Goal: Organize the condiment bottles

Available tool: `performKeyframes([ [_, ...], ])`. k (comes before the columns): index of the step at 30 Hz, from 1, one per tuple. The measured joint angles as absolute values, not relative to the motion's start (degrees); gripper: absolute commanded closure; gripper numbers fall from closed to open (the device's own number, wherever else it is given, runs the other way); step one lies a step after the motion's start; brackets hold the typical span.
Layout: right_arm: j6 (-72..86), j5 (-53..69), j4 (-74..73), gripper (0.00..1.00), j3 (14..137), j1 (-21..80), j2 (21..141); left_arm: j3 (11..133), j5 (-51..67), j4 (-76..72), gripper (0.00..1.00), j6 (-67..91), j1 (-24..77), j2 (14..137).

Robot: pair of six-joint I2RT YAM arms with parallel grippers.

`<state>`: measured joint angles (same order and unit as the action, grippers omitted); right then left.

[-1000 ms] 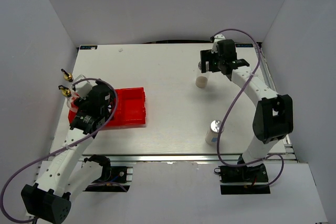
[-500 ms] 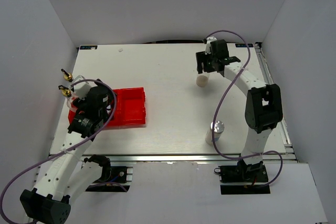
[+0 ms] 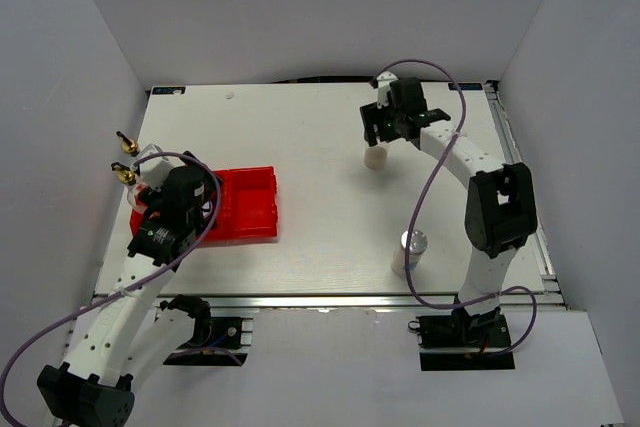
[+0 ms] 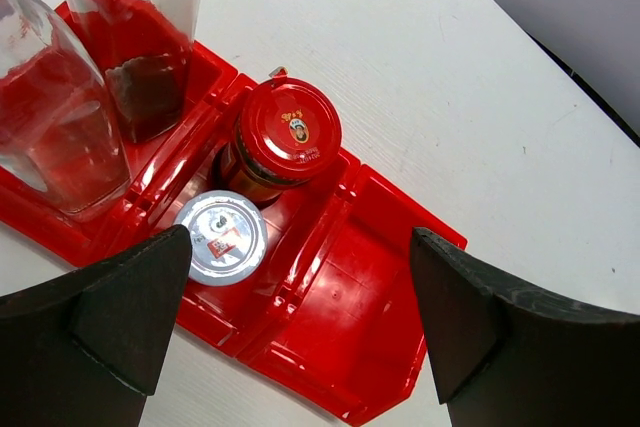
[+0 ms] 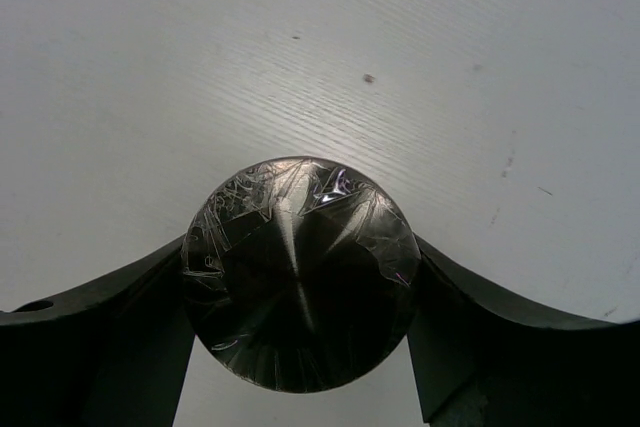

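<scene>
On the white worktop (image 3: 320,137) the red divided plastic tray (image 3: 250,209) lies at the left; the left claw (image 4: 298,242) hangs over it, jaws wide, holding nothing. The right claw (image 5: 300,287) grips by the lid a silver-lidded white shaker (image 3: 375,157), which hangs tilted over the far right part, well apart from the tray. Its long axis is slanted, in line with that claw, so we judge the carry must go leftward. The red-capped dark jar (image 4: 285,137) in the tray bears a small emblem; we cannot read it.
</scene>
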<state>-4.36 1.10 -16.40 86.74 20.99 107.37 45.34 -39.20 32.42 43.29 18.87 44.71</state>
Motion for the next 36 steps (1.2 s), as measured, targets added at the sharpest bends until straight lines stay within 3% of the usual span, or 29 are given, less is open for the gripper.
performKeyframes([
  [11, -5.7, 10.0, -14.7, 0.81, 86.4, 41.2, 94.6, 44.3, -38.1, 31.7, 0.02, 43.3, 18.9, 44.1],
  [16, -5.6, 12.3, -12.5, 0.82, 87.7, 49.7, 94.4, 44.2, -38.0, 31.4, 0.02, 43.5, 18.9, 43.2],
  [25, -6.3, 8.8, -10.7, 0.83, 97.5, 56.8, 106.7, 43.7, -38.0, 31.7, 0.02, 44.2, 18.9, 41.9],
  [36, -6.7, 2.8, -11.4, 0.82, 106.6, 58.2, 120.2, 42.7, -37.3, 31.7, 0.02, 44.4, 18.9, 41.0],
])
